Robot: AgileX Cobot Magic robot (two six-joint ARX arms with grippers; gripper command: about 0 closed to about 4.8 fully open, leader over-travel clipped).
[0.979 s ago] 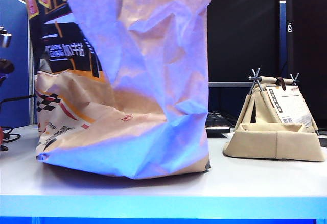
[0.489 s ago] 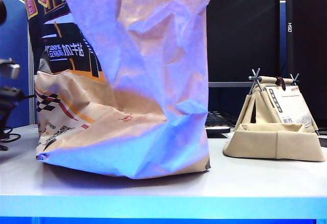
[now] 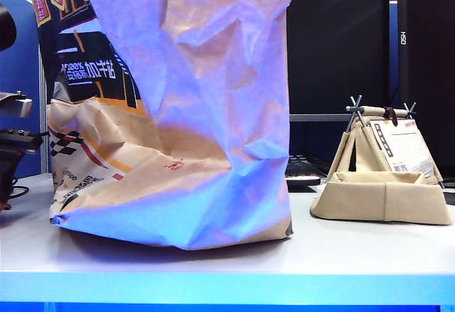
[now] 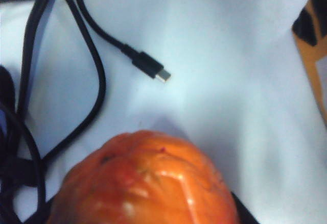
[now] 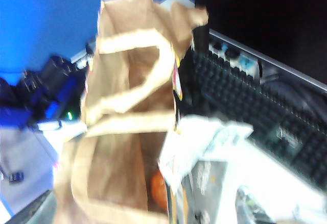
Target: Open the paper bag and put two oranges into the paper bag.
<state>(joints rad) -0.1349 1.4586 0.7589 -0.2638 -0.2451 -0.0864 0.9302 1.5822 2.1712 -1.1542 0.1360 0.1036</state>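
One paper bag (image 3: 178, 113) stands upright on the white tabletop (image 3: 341, 255), mouth open at the top, crinkled, with black print on its left side. Two oranges visible: one orange (image 4: 145, 183) fills the left wrist view, sitting on the tabletop right under the left end effector (image 3: 13, 138), which is low at the left edge just beside the bag; its fingers only just show on both sides of the orange, so can't tell if they are apart or closed on the fruit. Second orange (image 5: 158, 191) lies inside the bag at the bottom. Right end effector is above the bag's mouth, out of frame; spread wide. One black cable (image 4: 92, 66) with loose plug near the first orange. One beige fabric tray (image 3: 384, 195) on the right, well apart from the bag. One keyboard (image 5: 240, 101) behind.
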